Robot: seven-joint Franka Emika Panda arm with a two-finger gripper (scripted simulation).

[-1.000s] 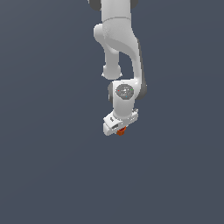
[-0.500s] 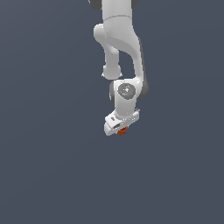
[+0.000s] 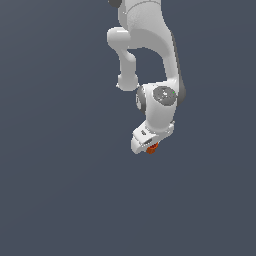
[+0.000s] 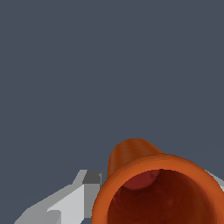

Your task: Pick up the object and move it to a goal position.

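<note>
Orange-red cup sits under gripper, right of centre in exterior view, poking out between fingers. Wrist view: flared rim and dark hollow at lower right, one grey finger just beside wall. Gripper looks clamped on cup, though contact mostly hidden. Likely light, rigid, smooth-walled, slippery; hold across narrow body below flare.
</note>
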